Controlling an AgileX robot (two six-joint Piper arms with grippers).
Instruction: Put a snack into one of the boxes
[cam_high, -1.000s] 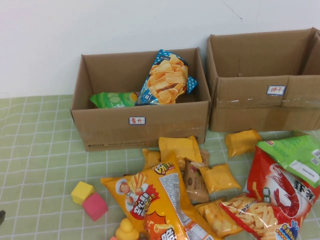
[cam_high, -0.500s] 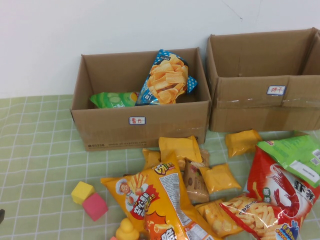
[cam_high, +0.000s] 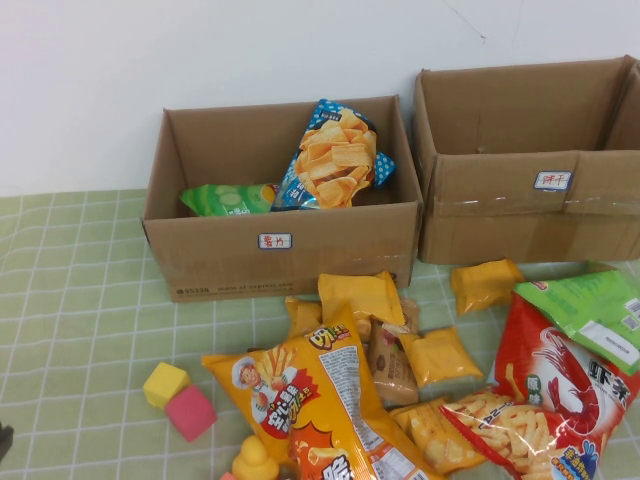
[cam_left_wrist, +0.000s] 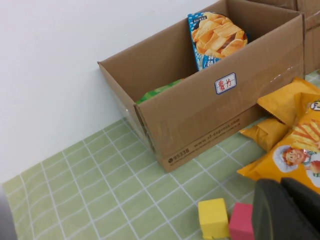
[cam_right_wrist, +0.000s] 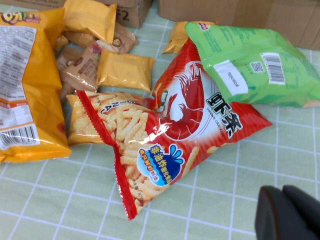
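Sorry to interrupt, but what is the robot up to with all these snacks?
Nothing is being handled at the moment. The lower labelled box already contains a blue chip bag and a green bag; other snacks, including a red shrimp-cracker bag, lie on the table. The left gripper is shut high above the table, and the right gripper is shut high above it too.

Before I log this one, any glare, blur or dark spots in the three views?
High view: even light, soft focus, faint sheen on the taped carton. Left wrist view: sharp on the labelled carton; left gripper, jaws shut, a dark blurred mass in the corner. Right wrist view: glare streaks on the red shrimp-chip bag; right gripper, jaws shut, dark and blurred.
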